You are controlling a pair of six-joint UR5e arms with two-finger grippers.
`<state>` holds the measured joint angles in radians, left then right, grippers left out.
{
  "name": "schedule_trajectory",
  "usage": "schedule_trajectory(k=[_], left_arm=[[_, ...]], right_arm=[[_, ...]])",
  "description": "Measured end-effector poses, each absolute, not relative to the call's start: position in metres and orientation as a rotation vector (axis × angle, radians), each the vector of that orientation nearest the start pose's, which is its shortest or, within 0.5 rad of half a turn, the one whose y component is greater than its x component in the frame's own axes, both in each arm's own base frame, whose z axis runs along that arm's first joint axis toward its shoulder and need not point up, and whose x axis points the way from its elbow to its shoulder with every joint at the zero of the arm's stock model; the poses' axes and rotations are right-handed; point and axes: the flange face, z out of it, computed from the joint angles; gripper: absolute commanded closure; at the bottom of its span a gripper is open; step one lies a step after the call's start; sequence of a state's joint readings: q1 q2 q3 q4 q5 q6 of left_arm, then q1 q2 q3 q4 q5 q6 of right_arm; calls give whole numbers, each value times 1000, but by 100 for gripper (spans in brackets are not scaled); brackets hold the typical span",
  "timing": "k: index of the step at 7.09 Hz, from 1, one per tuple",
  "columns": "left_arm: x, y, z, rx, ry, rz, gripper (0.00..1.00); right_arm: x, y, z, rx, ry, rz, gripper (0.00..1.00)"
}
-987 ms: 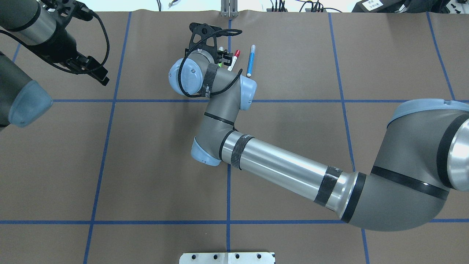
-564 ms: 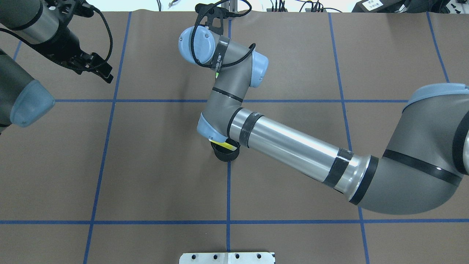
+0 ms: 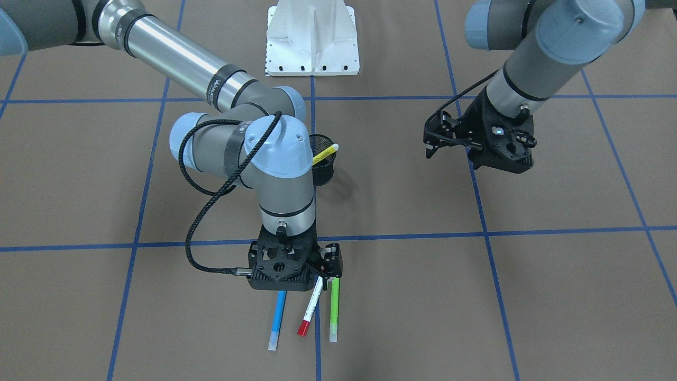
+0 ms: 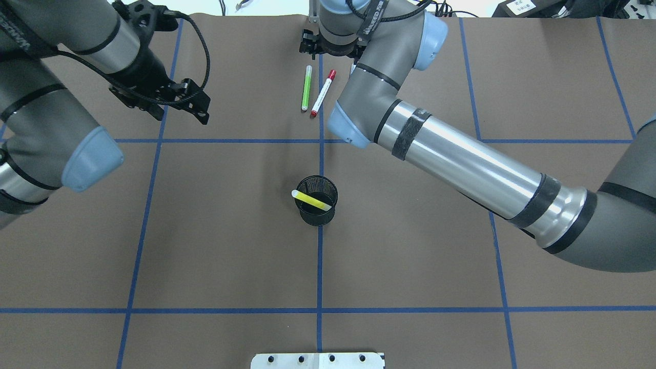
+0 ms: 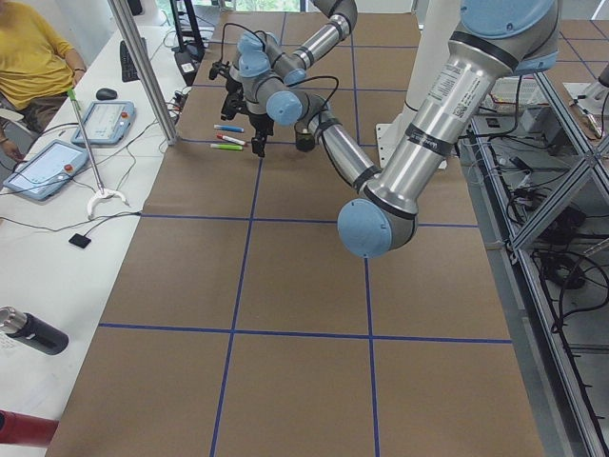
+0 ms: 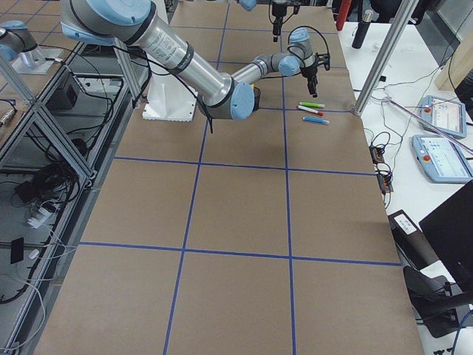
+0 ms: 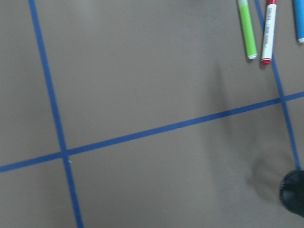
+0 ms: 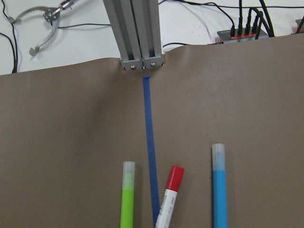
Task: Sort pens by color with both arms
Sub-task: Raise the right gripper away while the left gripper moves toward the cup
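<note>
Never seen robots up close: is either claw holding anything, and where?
Nothing is held. The blue pen, red-capped pen and green pen lie on the table by the right gripper; the yellow pen is in the cup; the left gripper is open, empty.

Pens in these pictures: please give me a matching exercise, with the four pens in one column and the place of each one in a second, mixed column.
1. yellow pen
2. green pen
3. red-capped pen
4. blue pen

A. lies across the blue tape line, between two other pens
B. leans inside the black mesh cup
C. lies on the table, outermost toward the robot's right
D. lies on the table, outermost toward the robot's left

Pairs: 1-B, 2-D, 3-A, 4-C.
</note>
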<state>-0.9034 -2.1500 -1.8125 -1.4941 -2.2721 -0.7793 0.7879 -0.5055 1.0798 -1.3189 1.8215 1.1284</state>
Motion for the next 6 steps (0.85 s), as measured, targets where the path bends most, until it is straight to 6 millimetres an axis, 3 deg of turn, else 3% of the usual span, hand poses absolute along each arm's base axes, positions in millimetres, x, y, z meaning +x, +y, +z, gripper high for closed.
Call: schedule_trajectory(k=[3,6], left_arm=[[416,-511,189,-29,989,125,0],[469,-498,187,-77,1059,70,3]], right_arm=[[-448,-639,186,149,-754,76,1],[-400,-589,222,107,-681,-48,1]])
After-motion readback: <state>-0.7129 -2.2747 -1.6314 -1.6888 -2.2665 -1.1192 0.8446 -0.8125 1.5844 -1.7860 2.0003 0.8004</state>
